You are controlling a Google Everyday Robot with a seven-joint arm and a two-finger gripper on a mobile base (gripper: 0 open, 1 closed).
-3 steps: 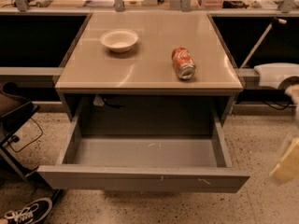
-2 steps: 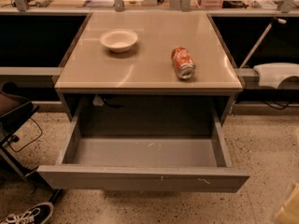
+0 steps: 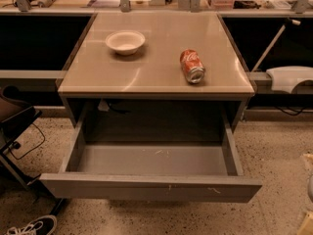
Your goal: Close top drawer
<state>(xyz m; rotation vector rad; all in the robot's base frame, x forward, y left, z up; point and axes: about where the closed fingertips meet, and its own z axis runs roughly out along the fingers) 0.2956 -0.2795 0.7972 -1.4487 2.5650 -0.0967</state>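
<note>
The top drawer (image 3: 146,187) is wide, shallow and grey, and stands pulled far out from under the table. Its flat front faces me, with small white scuffs right of centre. Its plain grey inside (image 3: 151,159) holds nothing. My gripper (image 3: 307,222) shows only as a pale sliver at the lower right edge of the camera view. It is right of the drawer's front corner and apart from it.
A white bowl (image 3: 125,41) and a red soda can (image 3: 192,66) lying on its side rest on the beige table top (image 3: 146,80). A dark chair (image 3: 14,121) and a shoe (image 3: 34,226) are on the left. A white object (image 3: 291,77) sticks out at the right.
My gripper has dropped down and to the right, from beside the drawer's right side to the frame's bottom right edge. The drawer has not moved.
</note>
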